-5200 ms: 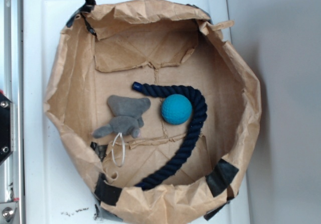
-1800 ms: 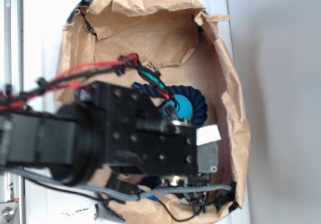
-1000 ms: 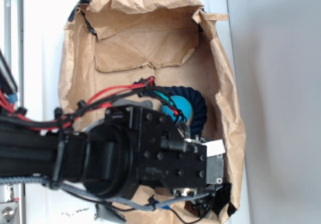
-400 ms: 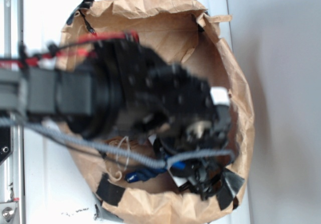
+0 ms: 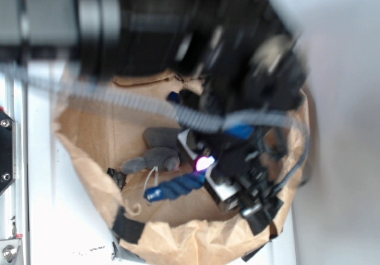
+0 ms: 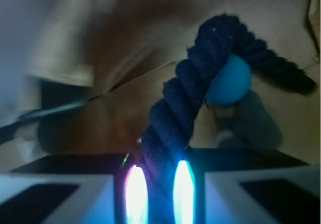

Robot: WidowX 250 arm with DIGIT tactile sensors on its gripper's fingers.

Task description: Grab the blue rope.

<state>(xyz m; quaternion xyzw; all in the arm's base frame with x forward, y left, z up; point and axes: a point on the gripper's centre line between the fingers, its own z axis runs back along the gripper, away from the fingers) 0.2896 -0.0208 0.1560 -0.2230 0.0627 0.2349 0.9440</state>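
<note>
Your end effector [image 6: 159,194] is clamping the blue rope [image 6: 198,88], which is running up from between the fingers inside the paper bag [image 5: 89,128]; being thick and fairly stiff, it is largely going to keep its shape when held

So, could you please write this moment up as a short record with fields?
container: brown paper bag, open at the top
target: blue rope, pinched between the claw fingers and rising from them
rope end: bright blue cap free above the bag floor
other contents: teal ball behind the rope; grey plush toy
image quality: exterior view blurred by motion
</note>
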